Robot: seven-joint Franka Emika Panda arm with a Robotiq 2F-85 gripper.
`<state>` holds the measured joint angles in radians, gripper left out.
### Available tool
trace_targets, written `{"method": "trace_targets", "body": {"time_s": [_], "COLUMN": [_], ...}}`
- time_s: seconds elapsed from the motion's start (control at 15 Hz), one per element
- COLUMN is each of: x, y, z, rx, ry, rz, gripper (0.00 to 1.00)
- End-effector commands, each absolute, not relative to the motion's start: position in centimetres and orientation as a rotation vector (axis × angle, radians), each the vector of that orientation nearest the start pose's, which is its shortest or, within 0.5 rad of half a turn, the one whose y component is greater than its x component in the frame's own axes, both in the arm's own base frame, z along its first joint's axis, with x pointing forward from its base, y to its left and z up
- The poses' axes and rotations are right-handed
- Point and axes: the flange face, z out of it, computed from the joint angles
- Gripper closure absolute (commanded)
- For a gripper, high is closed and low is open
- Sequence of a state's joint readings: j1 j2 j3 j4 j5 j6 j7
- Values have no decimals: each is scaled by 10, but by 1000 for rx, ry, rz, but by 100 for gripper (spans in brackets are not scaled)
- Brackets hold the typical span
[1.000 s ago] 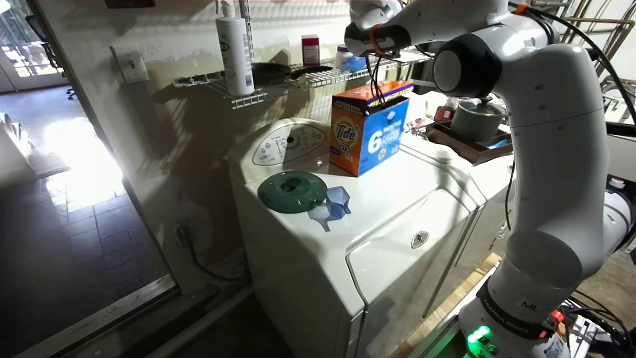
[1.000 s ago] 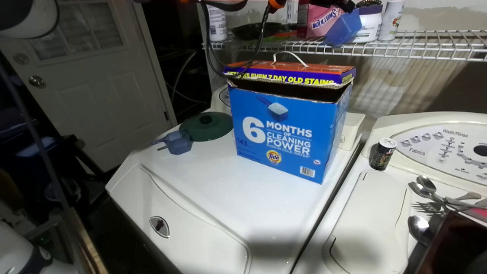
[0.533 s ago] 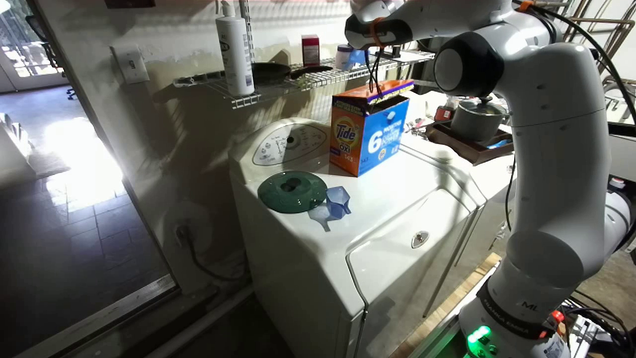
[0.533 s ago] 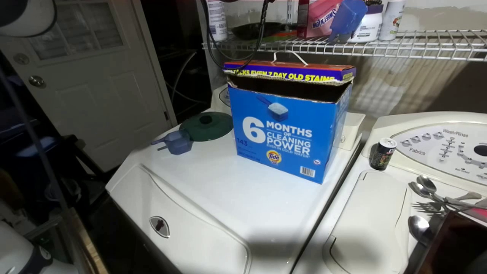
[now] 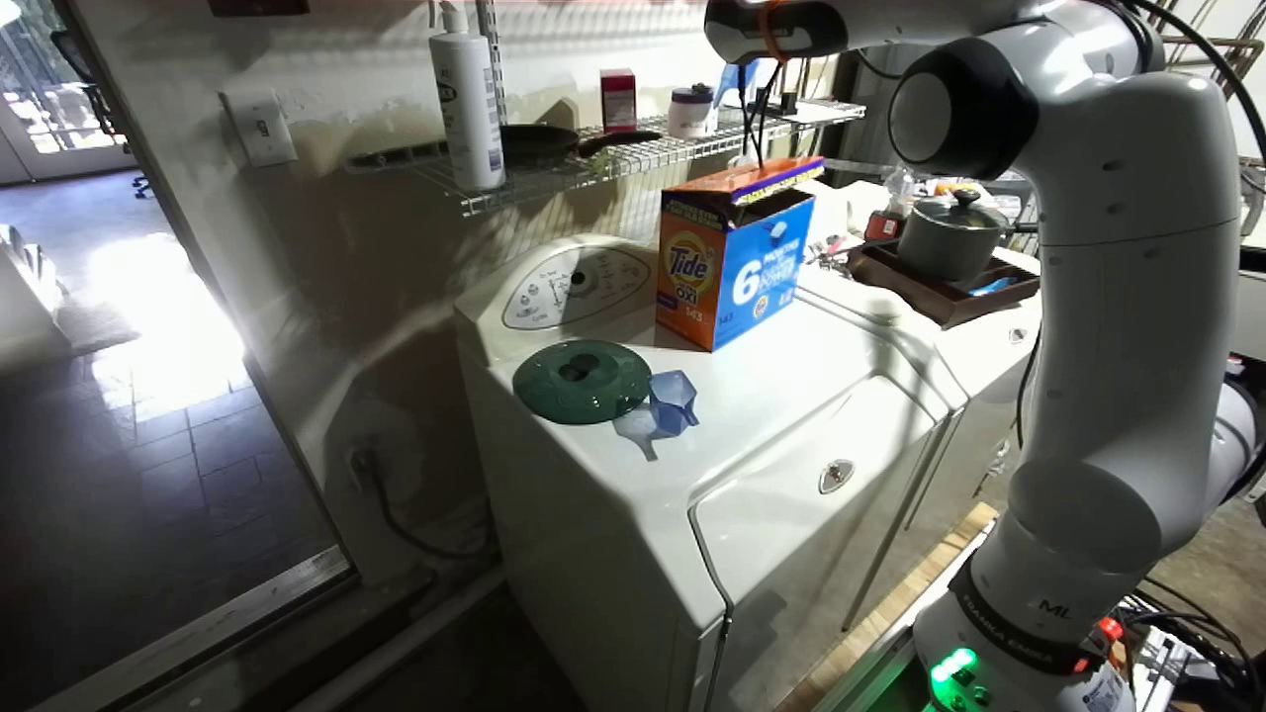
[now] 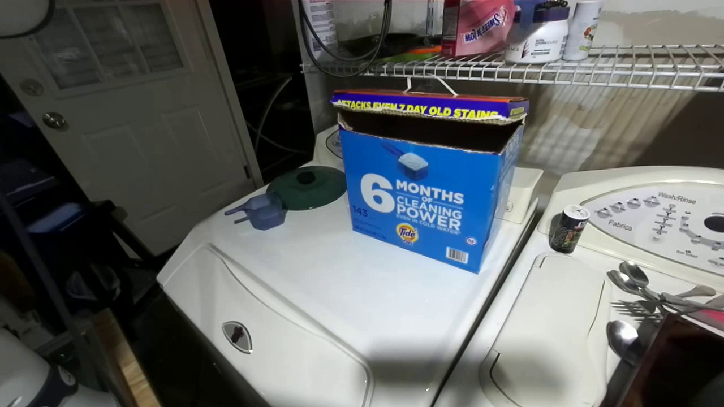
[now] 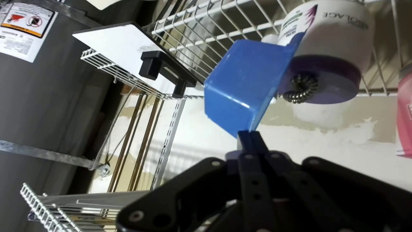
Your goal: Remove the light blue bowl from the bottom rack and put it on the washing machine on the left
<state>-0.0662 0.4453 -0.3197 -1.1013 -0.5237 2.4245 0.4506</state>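
Observation:
My gripper [image 7: 249, 132] is shut on the rim of the light blue bowl [image 7: 244, 77], an angular blue plastic piece. The wrist picture is upside down. The bowl hangs in the air above the bottom rack [image 7: 225, 32], close to a white jar. In the exterior views the bowl [image 5: 734, 84] [image 6: 525, 8] is partly cut off or covered, and the gripper itself is hidden or out of frame. The wire rack [image 5: 633, 156] [image 6: 622, 73] runs along the wall. The white washing machine [image 5: 781, 376] [image 6: 317, 277] stands below it.
On the washer stand a large Tide box [image 5: 727, 262], a dark green round lid [image 5: 584, 381] and a blue scoop [image 5: 673, 400]. The rack holds a jar [image 6: 537, 37], a pink box [image 6: 478, 28] and a pan [image 5: 539, 141]. Cutlery lies on the neighbouring machine [image 6: 543, 328].
The bowl has risen off the rack in the gripper and turned more upright. The arm has moved up, and its hanging cables have swung. The things on the washer have not moved.

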Motion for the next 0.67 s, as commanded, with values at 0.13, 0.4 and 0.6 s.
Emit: {"method": "trace_targets", "body": {"time_s": [0.13,0.4,0.6], "x": [660,623,592], "y": [-198,-182,-169], "z": [715,742,749], "rx": [2310,2385,2470], "ry": [-650,-699,-779], "rz": [1285,1449,1537], "gripper": [100,100,100]}}
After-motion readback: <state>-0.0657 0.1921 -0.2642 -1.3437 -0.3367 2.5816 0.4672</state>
